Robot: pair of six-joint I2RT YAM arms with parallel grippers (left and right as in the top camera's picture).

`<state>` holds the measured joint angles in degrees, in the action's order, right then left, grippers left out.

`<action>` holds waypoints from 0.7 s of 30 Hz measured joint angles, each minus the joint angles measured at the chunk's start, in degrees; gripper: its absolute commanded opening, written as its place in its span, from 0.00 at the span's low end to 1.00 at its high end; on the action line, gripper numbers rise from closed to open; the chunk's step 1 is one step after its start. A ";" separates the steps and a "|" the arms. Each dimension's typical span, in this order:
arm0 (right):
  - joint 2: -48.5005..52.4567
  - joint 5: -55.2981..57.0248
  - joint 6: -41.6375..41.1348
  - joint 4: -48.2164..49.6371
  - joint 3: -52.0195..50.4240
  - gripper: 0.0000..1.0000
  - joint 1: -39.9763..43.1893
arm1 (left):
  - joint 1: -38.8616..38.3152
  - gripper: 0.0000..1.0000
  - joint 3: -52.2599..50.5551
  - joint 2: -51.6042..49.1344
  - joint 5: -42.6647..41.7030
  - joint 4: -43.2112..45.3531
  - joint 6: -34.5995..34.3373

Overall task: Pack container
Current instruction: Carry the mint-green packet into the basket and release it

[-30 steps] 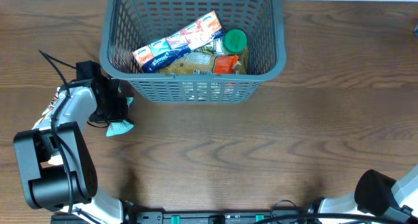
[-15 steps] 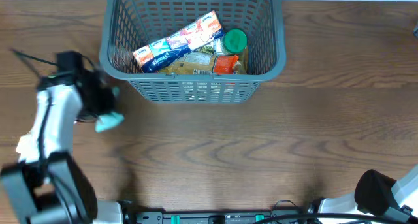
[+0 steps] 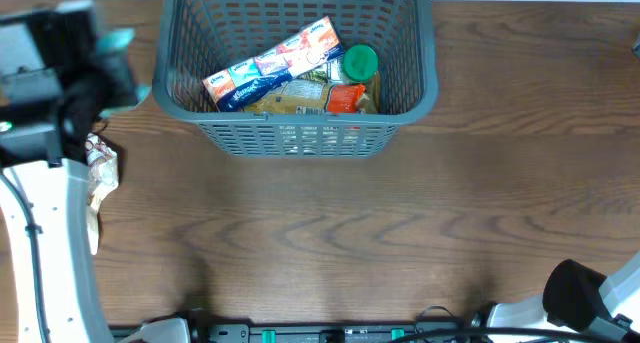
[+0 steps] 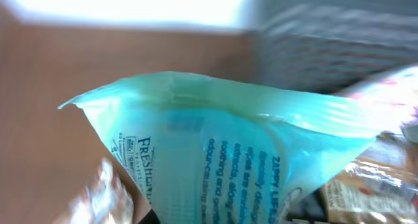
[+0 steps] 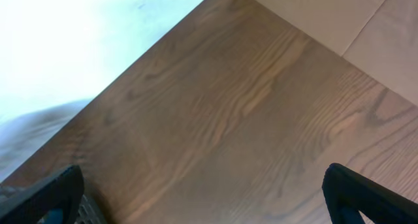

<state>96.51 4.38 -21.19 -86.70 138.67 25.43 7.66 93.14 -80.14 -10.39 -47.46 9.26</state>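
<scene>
The grey-blue slotted basket (image 3: 410, 93) stands at the table's far middle and holds several snack packets (image 3: 270, 63) and a green-lidded jar (image 3: 360, 60). My left gripper (image 3: 105, 61) is raised high left of the basket, blurred, shut on a teal packet (image 3: 119, 38). In the left wrist view the teal packet (image 4: 228, 152) with blue print fills the frame, and the basket (image 4: 339, 48) is a blur behind it. My right gripper (image 5: 202, 194) is open and empty over bare table; its arm shows at the overhead view's bottom right (image 3: 580, 298).
A crinkled pale snack packet (image 3: 100, 168) lies on the table at the left, under my left arm; it also shows in the left wrist view (image 4: 98, 191). The table's far edge runs just behind the basket.
My left arm has lifted the teal packet off the table, up and toward the far left, and now holds it level with the basket's left rim. The pale packet beneath is now uncovered.
</scene>
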 measured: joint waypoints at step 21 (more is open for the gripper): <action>0.00 -2.10 0.04 0.00 0.00 0.99 0.00 | -22.77 0.06 2.93 -21.57 0.28 1.09 44.76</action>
<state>96.51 2.28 -21.15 -86.70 138.67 25.43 -15.11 96.07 -101.71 -10.11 -46.37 54.02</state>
